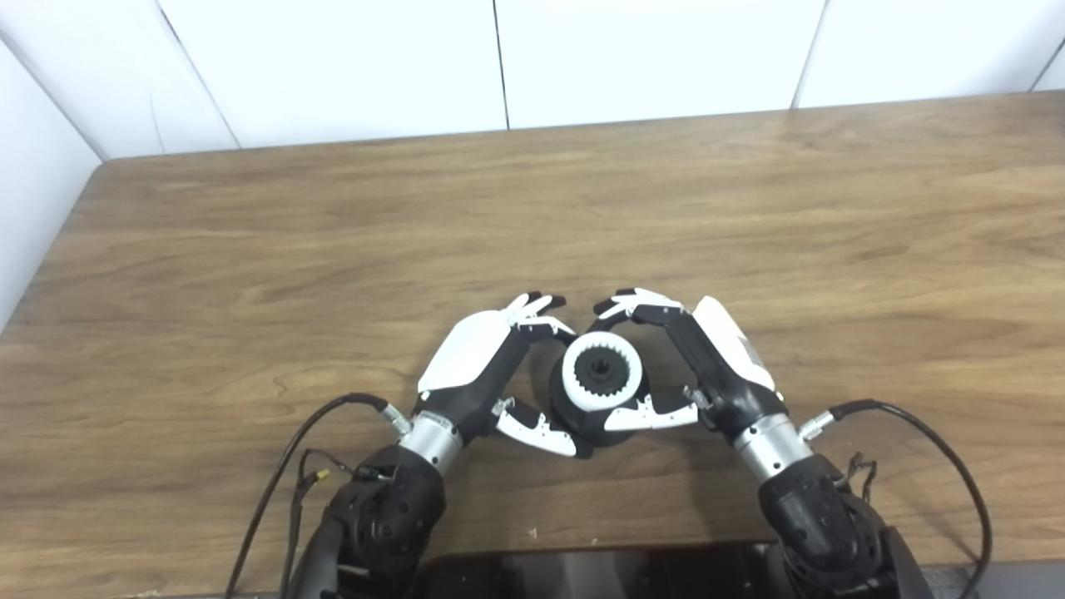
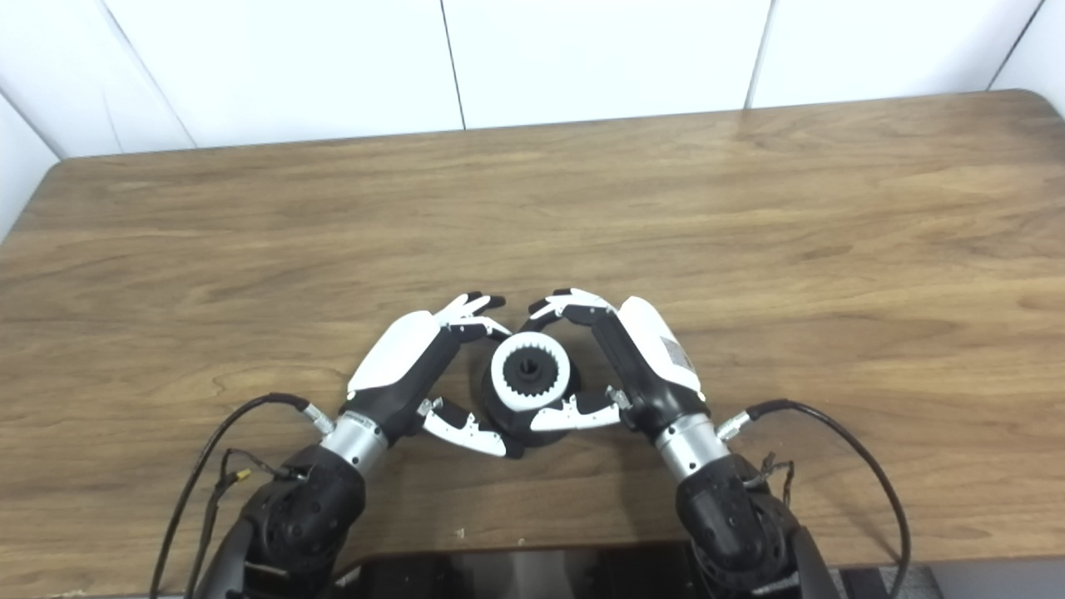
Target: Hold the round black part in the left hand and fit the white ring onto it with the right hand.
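White ring sits atop the round black part, gripped by the right hand; the left hand cups the part. Both rest on the wooden table. Fitting looks nearly done, though full seating isn't clear.

A brown wood-grain pattern is shown on the table. The toothed ring is white, set against the round black part. White shells over black bodies, with silver wrists, are seen on the left hand and right hand. The wall is white.
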Robot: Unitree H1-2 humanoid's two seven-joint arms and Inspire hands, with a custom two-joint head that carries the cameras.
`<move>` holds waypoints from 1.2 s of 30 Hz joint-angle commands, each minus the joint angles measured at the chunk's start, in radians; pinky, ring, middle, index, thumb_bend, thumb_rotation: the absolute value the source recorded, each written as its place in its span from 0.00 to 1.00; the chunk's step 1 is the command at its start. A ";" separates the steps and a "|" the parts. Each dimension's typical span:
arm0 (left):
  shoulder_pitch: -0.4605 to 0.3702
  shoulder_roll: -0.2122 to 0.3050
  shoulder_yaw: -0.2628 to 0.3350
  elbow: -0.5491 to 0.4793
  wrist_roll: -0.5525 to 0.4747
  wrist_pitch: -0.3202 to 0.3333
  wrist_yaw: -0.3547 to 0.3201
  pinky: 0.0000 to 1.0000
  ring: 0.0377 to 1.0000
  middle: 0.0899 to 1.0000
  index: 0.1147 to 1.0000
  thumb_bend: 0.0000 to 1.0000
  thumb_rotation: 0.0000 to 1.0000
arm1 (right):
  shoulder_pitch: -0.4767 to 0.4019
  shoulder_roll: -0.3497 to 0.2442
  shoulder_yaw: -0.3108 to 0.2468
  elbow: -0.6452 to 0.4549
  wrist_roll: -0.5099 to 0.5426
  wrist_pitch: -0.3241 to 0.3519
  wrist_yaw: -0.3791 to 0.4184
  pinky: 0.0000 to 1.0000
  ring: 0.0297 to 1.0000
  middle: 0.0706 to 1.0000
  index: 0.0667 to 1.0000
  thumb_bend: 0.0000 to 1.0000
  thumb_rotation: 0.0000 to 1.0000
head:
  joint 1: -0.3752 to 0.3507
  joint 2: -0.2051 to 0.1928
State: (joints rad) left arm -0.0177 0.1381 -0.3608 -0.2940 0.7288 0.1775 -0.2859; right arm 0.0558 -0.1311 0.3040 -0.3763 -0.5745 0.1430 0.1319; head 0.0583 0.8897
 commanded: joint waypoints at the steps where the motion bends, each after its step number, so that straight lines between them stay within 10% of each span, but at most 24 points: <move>1: -0.035 0.003 0.007 -0.035 -0.001 -0.014 0.012 0.95 0.98 0.93 0.53 0.90 0.24 | -0.017 -0.021 -0.002 -0.015 -0.041 0.031 0.031 0.78 0.88 0.77 0.45 0.52 0.15 | 0.001 0.000; 3: -0.035 0.003 0.008 -0.032 -0.003 -0.019 0.017 0.94 0.98 0.93 0.53 0.90 0.24 | -0.023 -0.035 0.008 -0.026 -0.056 0.050 0.064 0.79 0.89 0.80 0.46 0.52 0.16 | 0.000 0.000; 6: -0.035 0.002 0.008 -0.031 -0.002 -0.018 0.018 0.94 0.98 0.93 0.53 0.90 0.24 | -0.032 -0.057 0.027 -0.047 -0.076 0.074 0.111 0.79 0.91 0.86 0.73 0.87 0.43 | 0.001 0.002; 9: -0.036 0.002 0.008 -0.031 -0.001 -0.017 0.016 0.94 0.98 0.93 0.53 0.90 0.24 | -0.039 -0.071 0.040 -0.063 -0.083 0.092 0.147 0.80 0.92 0.91 0.84 0.98 0.53 | -0.001 0.002; 16: -0.038 0.001 0.010 -0.025 -0.001 -0.020 0.019 0.94 0.98 0.93 0.53 0.90 0.24 | -0.057 -0.095 0.059 -0.070 -0.099 0.103 0.209 0.86 0.96 0.97 0.99 1.00 0.62 | -0.008 0.002; 36: -0.041 0.001 0.008 -0.013 -0.004 -0.028 0.030 0.93 0.98 0.93 0.53 0.90 0.23 | -0.072 -0.121 -0.014 -0.079 0.007 0.112 0.231 0.86 0.98 1.00 1.00 1.00 0.65 | -0.012 -0.007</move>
State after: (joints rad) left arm -0.0209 0.1419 -0.3514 -0.2912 0.7300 0.1770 -0.2732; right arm -0.0033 -0.2546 0.3160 -0.4447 -0.5751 0.2562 0.3882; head 0.0460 0.8820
